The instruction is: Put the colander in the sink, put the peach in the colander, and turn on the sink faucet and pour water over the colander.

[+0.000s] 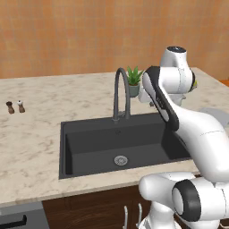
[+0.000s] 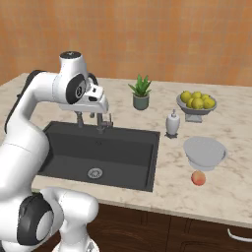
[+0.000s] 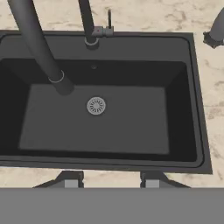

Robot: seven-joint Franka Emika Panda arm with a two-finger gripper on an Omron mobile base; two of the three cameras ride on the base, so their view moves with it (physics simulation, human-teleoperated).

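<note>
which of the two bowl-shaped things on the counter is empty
The colander, the white-grey perforated one nearest the peach. The footed bowl behind it is piled with yellow-green fruit.

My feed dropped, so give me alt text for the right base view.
The arm reaches over the dark sink, its basin bare but for the drain. On the counter right of it sit the colander with the peach in front, apart from it.

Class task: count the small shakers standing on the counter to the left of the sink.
2. A dark shaker and a light shaker stand side by side on the counter, well left of the sink. Others could sit outside the views.
</note>
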